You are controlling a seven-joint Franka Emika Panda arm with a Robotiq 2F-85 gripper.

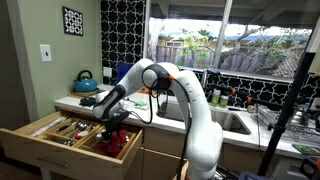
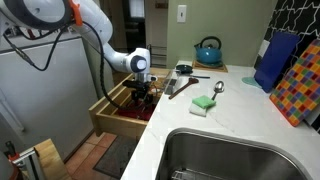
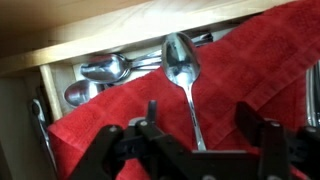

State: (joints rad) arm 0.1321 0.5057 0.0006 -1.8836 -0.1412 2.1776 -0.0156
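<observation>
Directly below the gripper (image 3: pixel 188 140), jaws wide and empty, the spoon (image 3: pixel 180 62) lies on the red cloth (image 3: pixel 255 80) in the open drawer (image 1: pixel 25 135); handle runs between the jaws, bowl pointing away.

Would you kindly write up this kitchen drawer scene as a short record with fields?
drawer: pulled open under the counter
gripper: open, low over the drawer
between the jaws: spoon lying on a red cloth, fingers clear of its handle
beyond it: more spoons in a wooden compartment
counter: kettle, sponge, sink
</observation>
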